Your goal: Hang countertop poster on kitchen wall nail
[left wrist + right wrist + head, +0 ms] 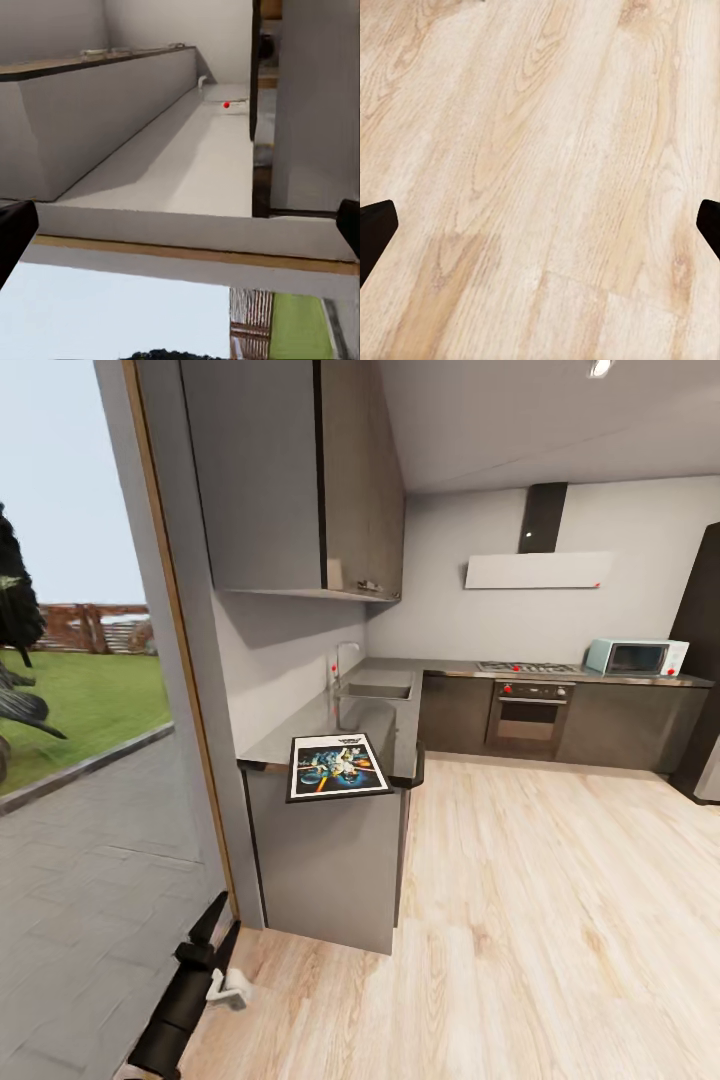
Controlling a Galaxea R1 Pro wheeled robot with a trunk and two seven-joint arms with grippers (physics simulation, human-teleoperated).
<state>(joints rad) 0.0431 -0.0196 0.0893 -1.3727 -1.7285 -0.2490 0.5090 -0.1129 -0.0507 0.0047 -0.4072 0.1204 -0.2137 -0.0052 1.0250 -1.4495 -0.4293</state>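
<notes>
The poster (pixel 338 766) lies flat on the near end of the kitchen countertop (pixel 300 732), the sink (pixel 378 689) at its twelve o'clock. Left gripper (pixel 180 225) and right gripper (pixel 540 225) both spread apart, empty, the right over wood floor (pixel 540 150).

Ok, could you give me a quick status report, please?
Both grippers open, empty. Poster flat on the kitchen countertop end, untouched. Wood floor ahead.

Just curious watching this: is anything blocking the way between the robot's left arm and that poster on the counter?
Nothing visible blocks it. The poster lies flat on the near end of the kitchen countertop, overhanging its edge. The left gripper is by the door frame, short of the counter's end, at about countertop height.
</notes>
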